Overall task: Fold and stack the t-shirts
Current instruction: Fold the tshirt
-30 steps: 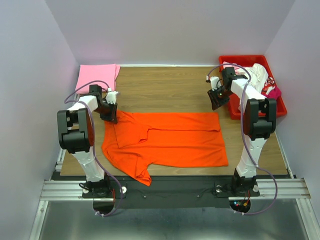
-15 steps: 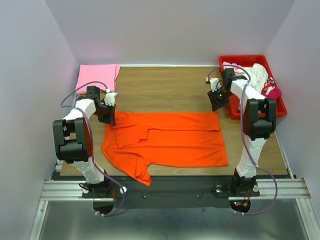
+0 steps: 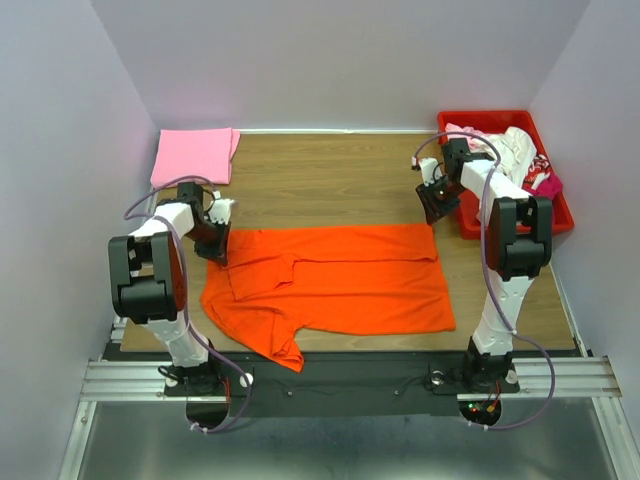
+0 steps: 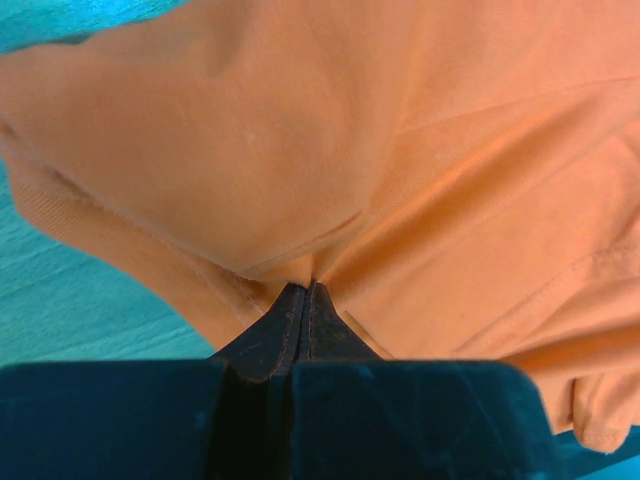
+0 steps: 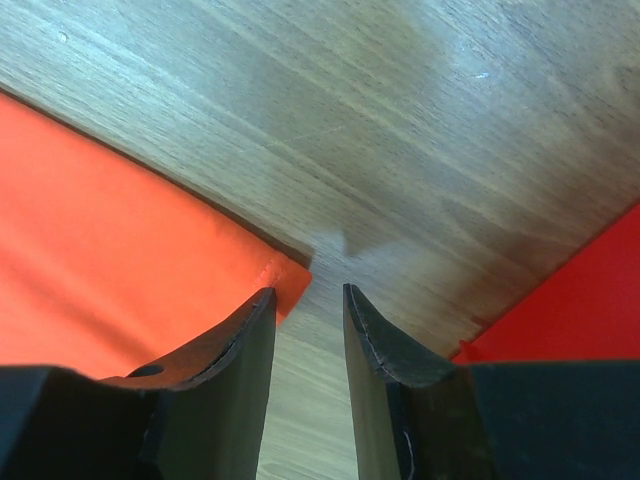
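Top external: orange t-shirt (image 3: pixel 340 280) spread by the table's (image 3: pixel 340 180) near edge, fold starting. Your left gripper (image 3: pixel 218 250) is clamped on its far-left corner; right gripper (image 3: pixel 437 212), jaws apart, hovers over the far-right corner, holding nothing. Next likely: close right. Pink t-shirt (image 3: pixel 195 155) sits far-left corner.

Orange t-shirt (image 3: pixel 340 285) spread out, pink t-shirt (image 3: pixel 193 155) folded, the others heaped.

The orange t-shirt lies flat across the middle of the wooden table (image 3: pixel 330 180), its left part doubled over and one flap reaching past the near edge. Cloth at its far-left corner is pinched in the left gripper (image 4: pixel 305 290). The pink t-shirt rests as a neat rectangle at the far-left corner. White shirts (image 3: pixel 515 148) and a magenta shirt (image 3: pixel 547 184) lie crumpled in the red crate (image 3: pixel 490 116) at far right.
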Robot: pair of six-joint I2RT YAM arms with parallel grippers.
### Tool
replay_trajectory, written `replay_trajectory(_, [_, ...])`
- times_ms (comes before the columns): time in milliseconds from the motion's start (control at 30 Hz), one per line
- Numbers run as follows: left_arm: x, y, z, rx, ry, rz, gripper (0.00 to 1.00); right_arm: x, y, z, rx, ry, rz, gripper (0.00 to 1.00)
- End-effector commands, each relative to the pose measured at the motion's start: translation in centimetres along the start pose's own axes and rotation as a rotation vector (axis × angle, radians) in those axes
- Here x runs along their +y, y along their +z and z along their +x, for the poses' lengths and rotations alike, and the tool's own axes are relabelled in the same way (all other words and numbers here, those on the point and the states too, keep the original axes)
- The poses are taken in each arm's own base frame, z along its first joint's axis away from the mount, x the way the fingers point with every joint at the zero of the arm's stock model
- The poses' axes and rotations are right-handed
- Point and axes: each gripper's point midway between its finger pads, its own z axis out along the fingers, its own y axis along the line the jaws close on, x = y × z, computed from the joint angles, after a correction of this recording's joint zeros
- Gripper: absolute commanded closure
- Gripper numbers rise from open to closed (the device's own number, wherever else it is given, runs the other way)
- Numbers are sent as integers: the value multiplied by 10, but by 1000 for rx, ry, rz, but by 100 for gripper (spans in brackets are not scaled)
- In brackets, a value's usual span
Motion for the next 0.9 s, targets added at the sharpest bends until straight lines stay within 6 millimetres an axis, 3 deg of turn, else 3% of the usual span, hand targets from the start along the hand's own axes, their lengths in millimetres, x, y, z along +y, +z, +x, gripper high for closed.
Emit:
replay_trajectory(0, [5, 3, -1, 14, -1, -3, 85, -1, -4, -5, -17, -29, 19, 61])
replay_trajectory(67, [2, -3, -5, -2, 35, 17, 77, 0, -7, -7, -27, -33, 19, 60])
replay_trajectory(167, [-6, -34, -32, -107, 112, 39, 62, -1, -14, -17, -58, -28, 23, 53])
replay_trajectory(200, [-5, -35, -30, -105, 114, 43, 60, -1, -16, -18, -61, -24, 25, 53])
replay_trajectory(300, [7, -66, -61, -206, 133, 2, 57, 3, -19, -22, -77, -7, 8, 45])
replay_trajectory(400, [22, -74, -75, -234, 116, -20, 56, 6, -21, -22, -79, 9, -3, 44])
replay_trajectory(667, [39, -52, -95, -244, 68, 20, 53, 15, -24, -19, -70, 32, -44, 46])
replay_trajectory(867, [38, -27, -89, -221, 34, 67, 50, 24, -12, -11, -43, 44, -101, 50])
